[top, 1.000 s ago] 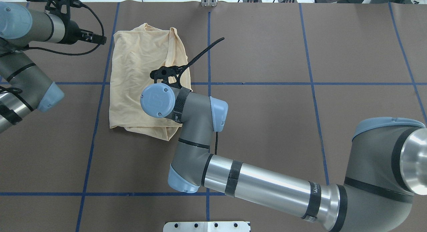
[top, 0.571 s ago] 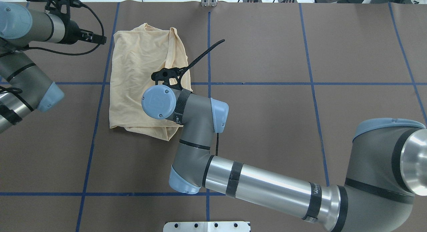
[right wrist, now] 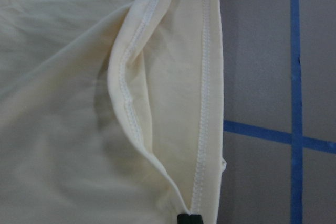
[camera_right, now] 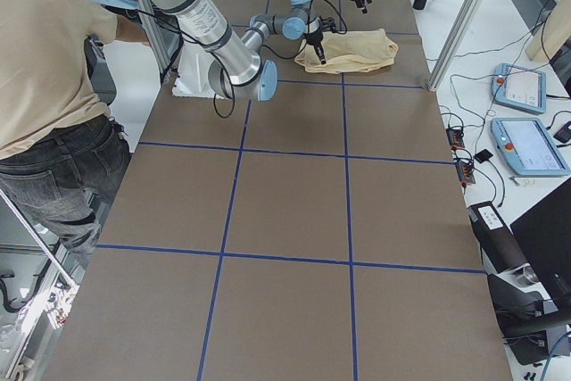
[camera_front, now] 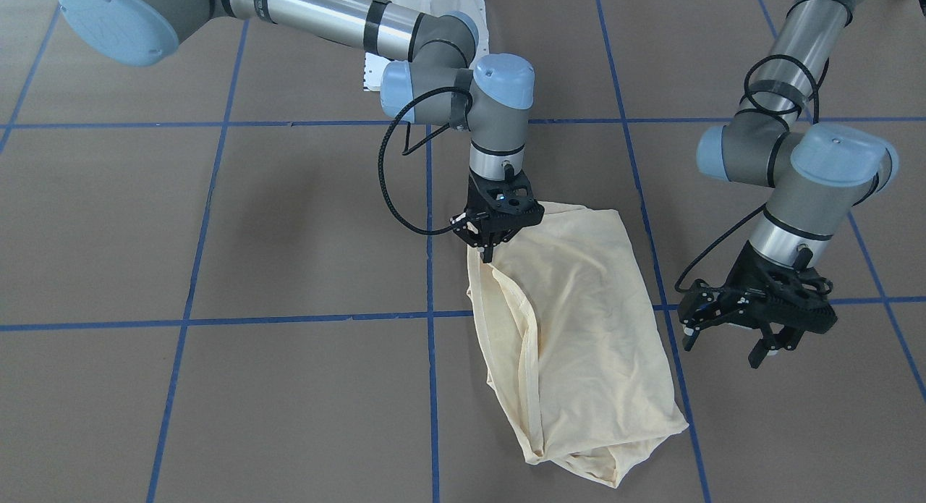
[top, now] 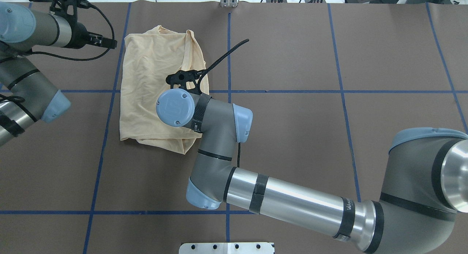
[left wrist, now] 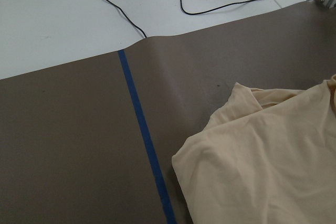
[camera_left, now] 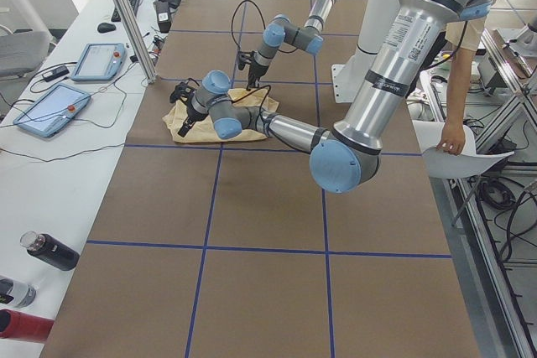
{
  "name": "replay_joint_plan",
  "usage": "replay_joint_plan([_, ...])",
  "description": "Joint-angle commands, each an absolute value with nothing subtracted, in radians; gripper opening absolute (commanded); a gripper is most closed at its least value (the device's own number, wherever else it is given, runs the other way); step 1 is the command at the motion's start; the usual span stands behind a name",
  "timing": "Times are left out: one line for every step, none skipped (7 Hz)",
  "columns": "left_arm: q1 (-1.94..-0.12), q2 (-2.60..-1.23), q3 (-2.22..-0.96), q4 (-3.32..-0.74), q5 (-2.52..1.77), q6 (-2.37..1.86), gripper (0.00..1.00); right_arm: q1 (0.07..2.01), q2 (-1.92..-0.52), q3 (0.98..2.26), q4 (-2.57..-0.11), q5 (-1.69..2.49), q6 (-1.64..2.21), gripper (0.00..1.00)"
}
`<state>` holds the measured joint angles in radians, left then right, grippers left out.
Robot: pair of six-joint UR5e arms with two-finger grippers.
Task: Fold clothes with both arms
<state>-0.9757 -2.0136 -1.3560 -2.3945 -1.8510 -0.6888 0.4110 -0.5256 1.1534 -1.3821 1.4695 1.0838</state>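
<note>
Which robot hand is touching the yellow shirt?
The right gripper: it is shut on the shirt at its edge. The left gripper hangs off to one side, not touching the shirt.

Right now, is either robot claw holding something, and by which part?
The right gripper pinches the cream-yellow shirt by its stitched hem edge. The left gripper is open beside the shirt and holds nothing.

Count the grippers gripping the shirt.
1. The right gripper is shut on the shirt at a hemmed edge on its right side; the left gripper hangs beside the shirt, touching nothing.
</note>
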Motion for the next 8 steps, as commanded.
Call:
replay_joint_plan([-0.974, -2.014, -1.356, -2.395, -1.852, -0.689, 1.00, 0.417, -0.730, 1.361, -1.377, 1.479, 1.086, 0.00])
replay_joint_plan([-0.974, -2.014, -1.356, -2.395, -1.852, -0.689, 1.00, 0.407, -0.803, 1.461, -1.387, 1.479, 1.119, 0.00])
replay_joint_plan([-0.974, -2.014, -1.356, -2.395, -1.852, -0.689, 1.00, 0.391, -0.808, 1.477, -1.387, 1.479, 1.182, 0.00])
replay_joint_plan([-0.974, -2.013, -1.356, -2.395, -1.852, -0.689, 1.00, 0.384, -0.805, 1.479, -1.387, 1.479, 1.196, 0.00])
replay_joint_plan([-0.974, -2.014, -1.356, -2.395, -1.852, -0.689, 1.00, 0.383, -0.813, 1.482, -1.387, 1.477, 1.197, 0.00])
replay_joint_plan([-0.974, -2.014, -1.356, -2.395, -1.852, -0.689, 1.00, 0.383, -0.843, 1.514, -1.385, 1.476, 1.198, 0.00])
replay_joint_plan([-0.973, -2.014, -1.356, -2.395, -1.852, -0.689, 1.00, 0.371, -0.898, 1.591, -1.387, 1.473, 1.198, 0.00])
replay_joint_plan([-0.973, -2.014, -1.356, -2.395, -1.852, -0.689, 1.00, 0.353, -0.963, 1.682, -1.388, 1.470, 1.198, 0.00])
